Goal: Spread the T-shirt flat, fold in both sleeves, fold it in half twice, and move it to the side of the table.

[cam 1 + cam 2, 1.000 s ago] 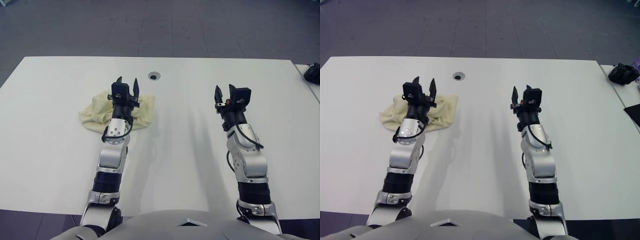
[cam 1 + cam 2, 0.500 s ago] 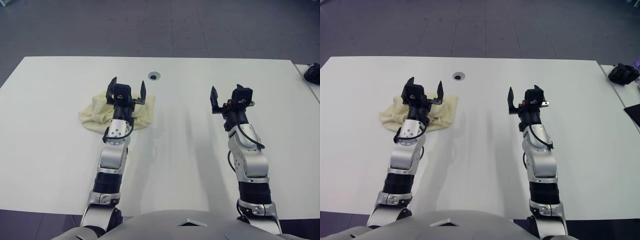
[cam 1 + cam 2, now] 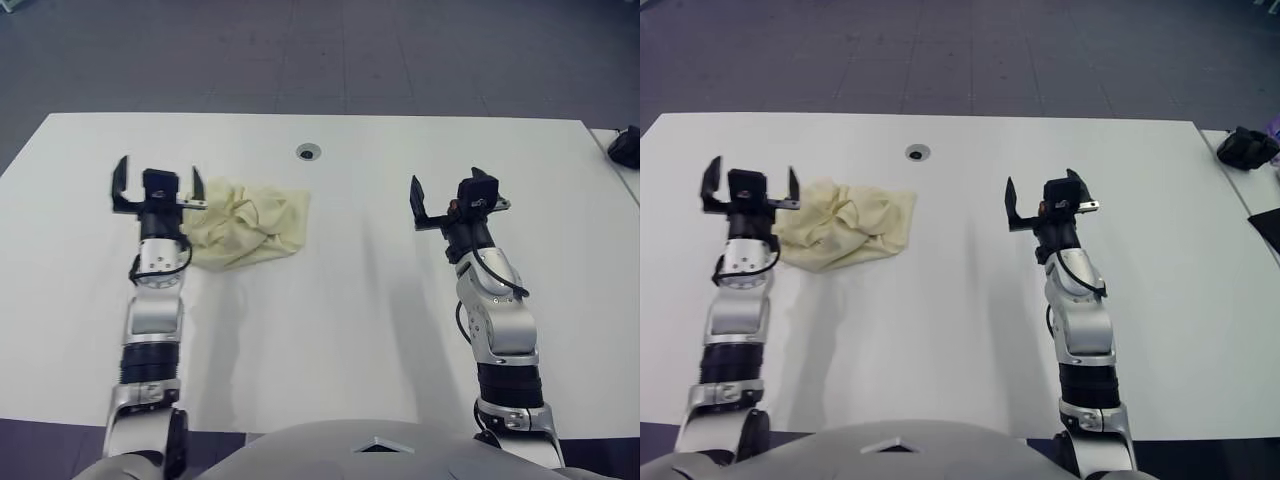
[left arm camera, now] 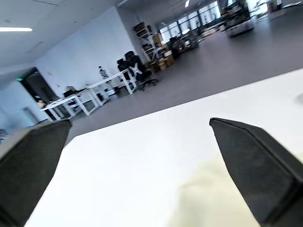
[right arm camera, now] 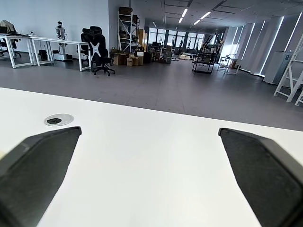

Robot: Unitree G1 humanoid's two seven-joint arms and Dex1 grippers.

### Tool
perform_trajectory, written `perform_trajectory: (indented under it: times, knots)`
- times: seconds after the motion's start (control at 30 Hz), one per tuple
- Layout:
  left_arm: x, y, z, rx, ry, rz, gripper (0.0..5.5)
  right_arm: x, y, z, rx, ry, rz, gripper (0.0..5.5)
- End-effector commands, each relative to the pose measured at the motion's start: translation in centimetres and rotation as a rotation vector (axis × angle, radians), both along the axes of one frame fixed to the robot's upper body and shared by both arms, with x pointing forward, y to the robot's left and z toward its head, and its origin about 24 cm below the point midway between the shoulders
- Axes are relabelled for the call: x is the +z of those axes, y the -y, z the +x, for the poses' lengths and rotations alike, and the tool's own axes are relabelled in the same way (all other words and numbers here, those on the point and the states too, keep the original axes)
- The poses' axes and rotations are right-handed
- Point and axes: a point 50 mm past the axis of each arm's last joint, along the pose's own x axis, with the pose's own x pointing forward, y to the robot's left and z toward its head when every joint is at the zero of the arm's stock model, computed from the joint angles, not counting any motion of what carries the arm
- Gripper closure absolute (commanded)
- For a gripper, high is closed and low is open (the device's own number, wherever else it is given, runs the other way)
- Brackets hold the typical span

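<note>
The pale yellow T-shirt point(image 3: 248, 225) lies crumpled on the white counter point(image 3: 330, 310), left of centre. The left gripper point(image 3: 158, 182) hangs spread wide just left of it. The right gripper point(image 3: 447, 188), equally spread, holds nothing well to its right.

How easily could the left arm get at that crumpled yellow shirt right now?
Probably easily. The left arm holds its jaws wide open just beside the shirt, at the shirt's left edge, and nothing lies between them on the table.
</note>
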Motion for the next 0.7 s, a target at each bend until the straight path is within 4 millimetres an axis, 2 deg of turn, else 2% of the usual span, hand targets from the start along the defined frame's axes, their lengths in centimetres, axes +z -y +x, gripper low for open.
perform_trajectory:
  times: [0.03,0.13,0.2,0.27,0.4,0.57,0.63,0.7]
  knots:
    - [-2.3,-1.9,0.4,-0.052,-0.168,0.169,0.1,0.2,0.3,-0.2,-0.003,0.002,-0.012,0.11]
    - [-5.2,0.6,1.1,-0.271,-0.307,0.188,0.1,0.5,0.1,-0.1,0.0,0.012,-0.013,0.11]
    - [-5.8,2.5,1.0,-0.411,-0.31,0.224,0.1,0.7,-0.2,-0.2,0.026,0.025,-0.03,0.11]
    - [-5.6,3.8,1.0,-0.48,-0.269,0.218,0.1,0.9,-0.5,-0.3,0.076,0.033,-0.047,0.11]
    - [-5.0,8.0,0.8,-0.638,-0.204,0.195,0.1,0.9,-0.6,-1.2,0.23,-0.006,-0.129,0.11]
    - [-4.8,13.5,0.3,-0.759,-0.2,0.146,0.1,1.2,1.7,-3.6,0.336,-0.122,-0.298,0.11]
    - [-4.7,14.9,0.0,-0.765,-0.203,0.134,0.1,1.4,1.9,-4.9,0.42,-0.158,-0.404,0.11]
    - [-4.4,15.5,-0.3,-0.752,-0.198,0.126,0.1,1.1,2.0,-6.0,0.483,-0.211,-0.462,0.11]
